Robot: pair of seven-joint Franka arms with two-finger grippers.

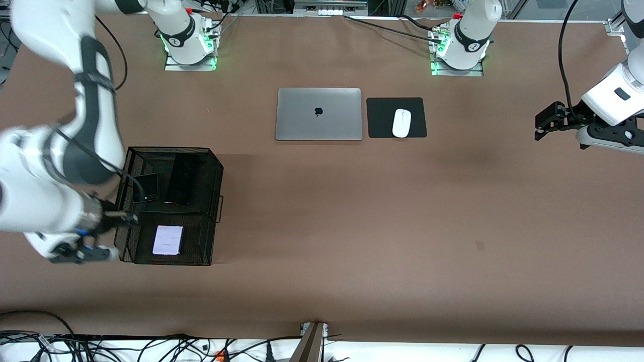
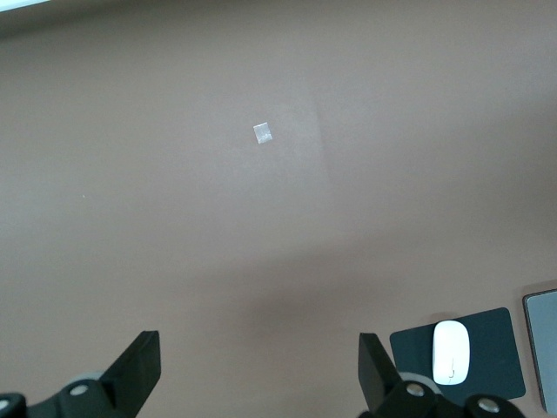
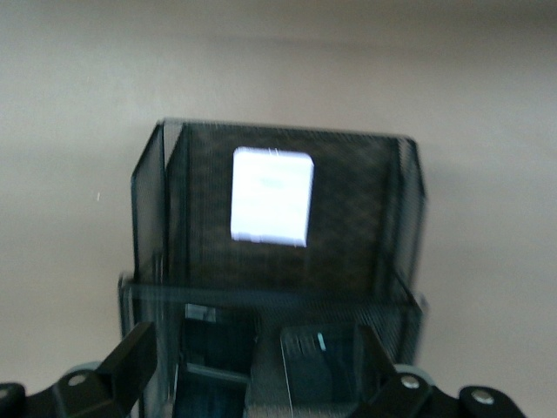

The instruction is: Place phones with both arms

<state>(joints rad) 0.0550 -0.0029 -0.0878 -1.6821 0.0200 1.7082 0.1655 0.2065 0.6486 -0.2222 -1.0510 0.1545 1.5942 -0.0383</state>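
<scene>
right gripper (image 3: pixel 252 370) empty, fingers apart over the basket (image 1: pixel 214 173) lower left, all three phones (image 1: pixel 168 240) already inside, left gripper (image 1: pixel 544 123) spread wide, waiting far right, so looks like just retreat left

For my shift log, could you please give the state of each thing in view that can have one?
pale phone: lying flat in the mesh basket
squarish black phone: in basket
slim black phone: in basket
laptop: closed
left gripper: open, empty
right gripper: open, empty, over basket
</scene>
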